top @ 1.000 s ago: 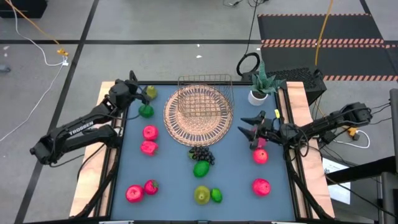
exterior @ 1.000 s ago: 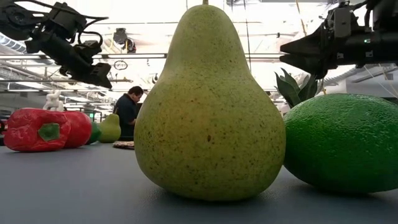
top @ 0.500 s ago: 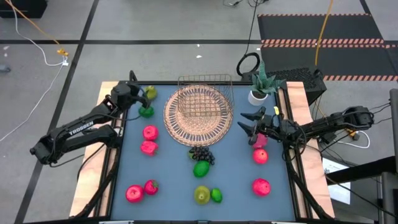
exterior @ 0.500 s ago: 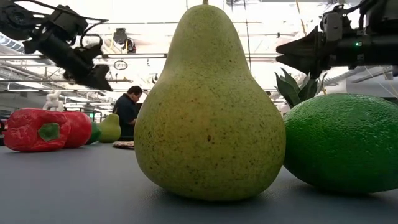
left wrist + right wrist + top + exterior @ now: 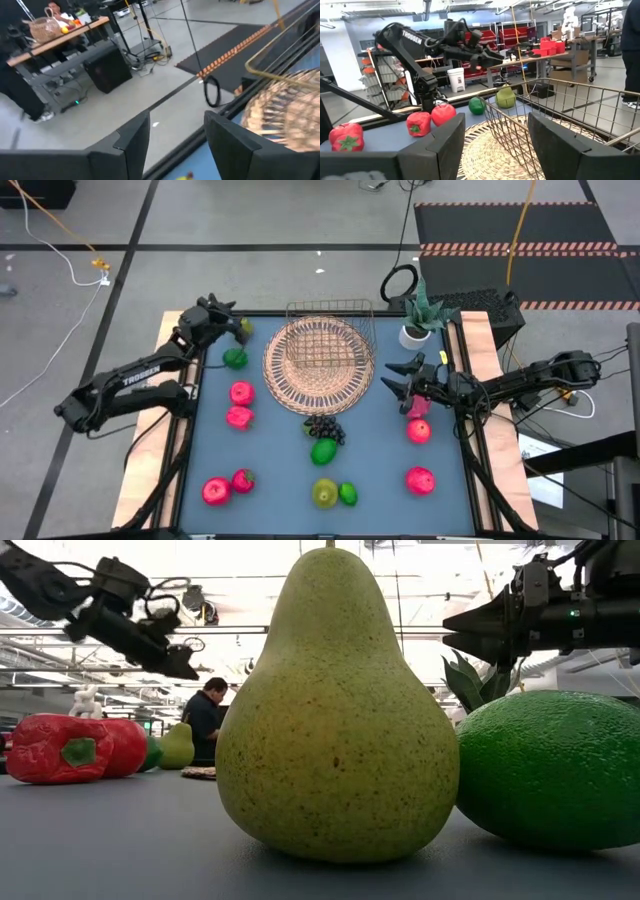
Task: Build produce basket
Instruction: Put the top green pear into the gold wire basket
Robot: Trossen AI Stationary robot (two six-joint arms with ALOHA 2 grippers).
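Basket: round tan wicker, wide flat rim, thin wire frame rising at its far side; sitting by the table's far edge, centre. Left gripper: hovering near the far left corner, fingers parted, carrying nothing. Right gripper: hanging just beside the basket's right rim, fingers spread, gripping nothing.

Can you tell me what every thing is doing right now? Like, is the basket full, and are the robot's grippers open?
basket: empty, upright on the table.
left gripper: open, holding nothing, above the table's far left corner.
right gripper: open, holding nothing, right of the basket.
grape bunch: lying on the table, not in the basket.
pear: standing upright at the near edge, touching a lime.
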